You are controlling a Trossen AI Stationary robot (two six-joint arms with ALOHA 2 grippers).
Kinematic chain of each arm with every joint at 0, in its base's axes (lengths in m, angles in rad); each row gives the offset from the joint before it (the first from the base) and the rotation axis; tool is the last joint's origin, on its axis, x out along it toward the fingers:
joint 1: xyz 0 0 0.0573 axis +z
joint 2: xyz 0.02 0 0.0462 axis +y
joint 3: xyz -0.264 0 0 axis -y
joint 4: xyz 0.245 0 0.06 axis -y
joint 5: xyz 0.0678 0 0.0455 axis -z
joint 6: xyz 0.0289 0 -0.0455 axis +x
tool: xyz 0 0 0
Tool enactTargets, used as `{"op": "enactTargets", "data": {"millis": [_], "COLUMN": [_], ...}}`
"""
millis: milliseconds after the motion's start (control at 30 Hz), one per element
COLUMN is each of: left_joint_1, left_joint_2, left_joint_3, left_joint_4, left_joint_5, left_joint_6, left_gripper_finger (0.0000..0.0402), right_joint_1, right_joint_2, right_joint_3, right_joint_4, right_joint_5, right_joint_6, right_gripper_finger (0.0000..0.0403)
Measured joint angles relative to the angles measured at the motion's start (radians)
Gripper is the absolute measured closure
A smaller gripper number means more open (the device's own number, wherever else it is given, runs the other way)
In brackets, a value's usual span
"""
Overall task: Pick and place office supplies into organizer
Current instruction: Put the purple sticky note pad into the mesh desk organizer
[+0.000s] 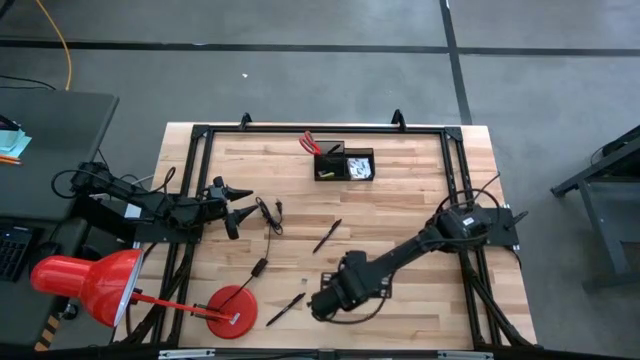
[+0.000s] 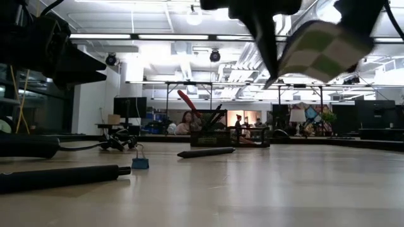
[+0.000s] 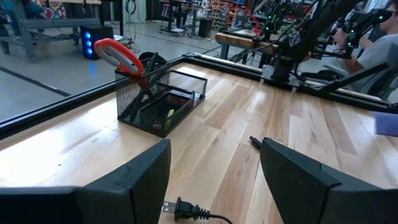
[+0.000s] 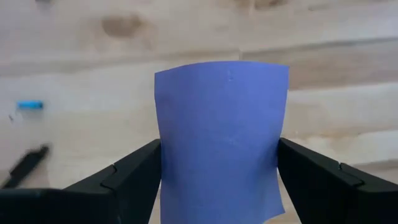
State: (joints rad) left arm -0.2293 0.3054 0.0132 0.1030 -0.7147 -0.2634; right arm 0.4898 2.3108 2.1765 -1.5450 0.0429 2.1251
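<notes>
Two pens (image 1: 327, 236), one scissors (image 1: 311, 143), one organizer (image 1: 359, 175)

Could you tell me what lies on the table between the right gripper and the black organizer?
In the high view, one slim black pen lies on the wood between the right gripper, which holds the purple sticky-note pad, and the organizer; otherwise bare.

Organizer (image 1: 345, 165) at the surface's (image 1: 400, 220) rear, scissors (image 1: 310, 143) in it; pens (image 1: 327, 236) mid-surface; lamp (image 1: 231, 311) front-left.
</notes>
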Motion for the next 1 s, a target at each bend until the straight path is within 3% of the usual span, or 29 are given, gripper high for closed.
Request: {"op": "enactTargets", "data": {"millis": [333, 733, 1000], "left_joint_1": [0.0, 0.0, 0.0], "left_joint_2": [0.0, 0.0, 0.0], "left_joint_3": [0.0, 0.0, 0.0], "left_joint_4": [0.0, 0.0, 0.001], "left_joint_5": [0.0, 0.0, 0.0], "left_joint_6": [0.0, 0.0, 0.0], "left_gripper_finger": [0.0169, 0.0169, 0.0169], "right_joint_1": [-0.108, -0.267, -0.319], "right_joint_2": [-0.023, 0.011, -0.027], "right_joint_3": [0.0, -0.002, -0.191], "right_joint_4": [0.001, 0.264, 0.33], "right_joint_5": [-0.015, -0.191, -0.262], "right_joint_6": [-0.121, -0.491, -0.538], "right_gripper_finger": [0.0108, 0.0108, 0.0107]}}
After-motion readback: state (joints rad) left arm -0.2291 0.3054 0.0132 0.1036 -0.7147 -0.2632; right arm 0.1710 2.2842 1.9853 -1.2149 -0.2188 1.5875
